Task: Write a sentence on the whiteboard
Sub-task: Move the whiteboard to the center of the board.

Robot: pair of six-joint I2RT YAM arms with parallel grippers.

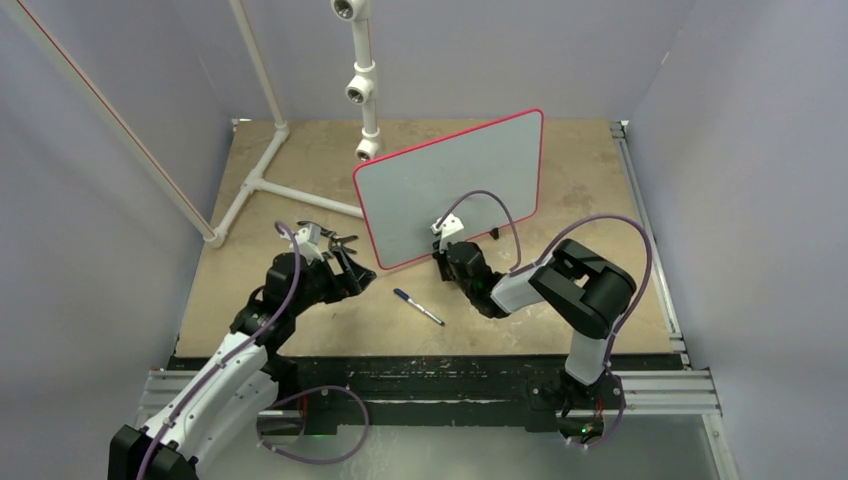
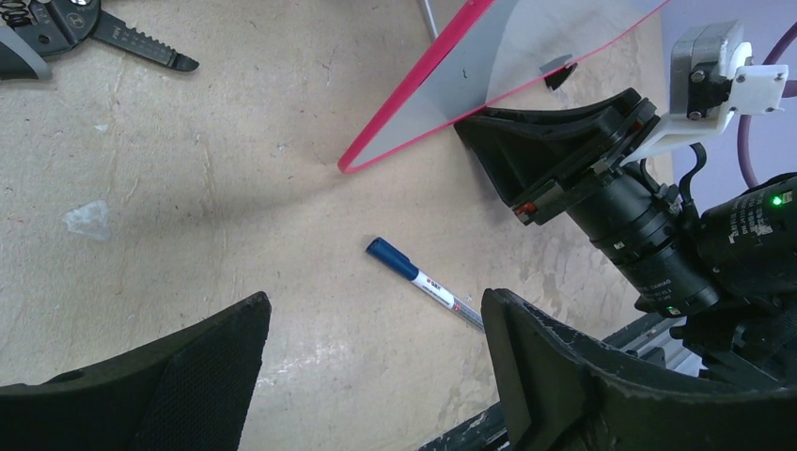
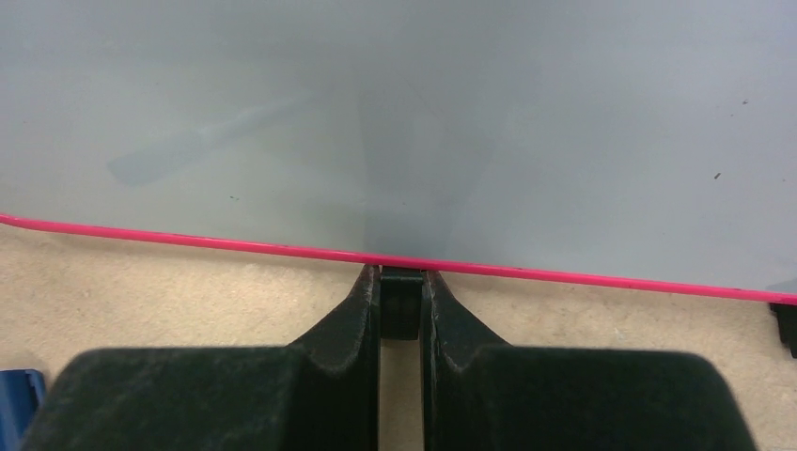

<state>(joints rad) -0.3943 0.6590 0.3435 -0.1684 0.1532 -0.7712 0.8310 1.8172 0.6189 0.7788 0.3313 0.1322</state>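
The whiteboard (image 1: 450, 185) stands tilted on its lower edge at the middle of the table, its grey face blank; no sentence shows on it. It also shows in the left wrist view (image 2: 507, 56) and fills the right wrist view (image 3: 423, 122). My right gripper (image 1: 443, 262) (image 3: 401, 282) is shut on a black foot (image 3: 401, 310) under the board's red lower edge. A blue-capped marker (image 1: 418, 307) (image 2: 423, 282) lies flat on the table in front of the board. My left gripper (image 1: 345, 265) (image 2: 376, 310) is open and empty, above the table just left of the marker.
Black wire strippers (image 1: 335, 238) (image 2: 94, 33) lie left of the board, behind my left gripper. A white pipe frame (image 1: 290, 190) stands at the back left. A second board foot (image 3: 785, 324) shows at the right. A metal rail (image 1: 450, 385) runs along the near edge.
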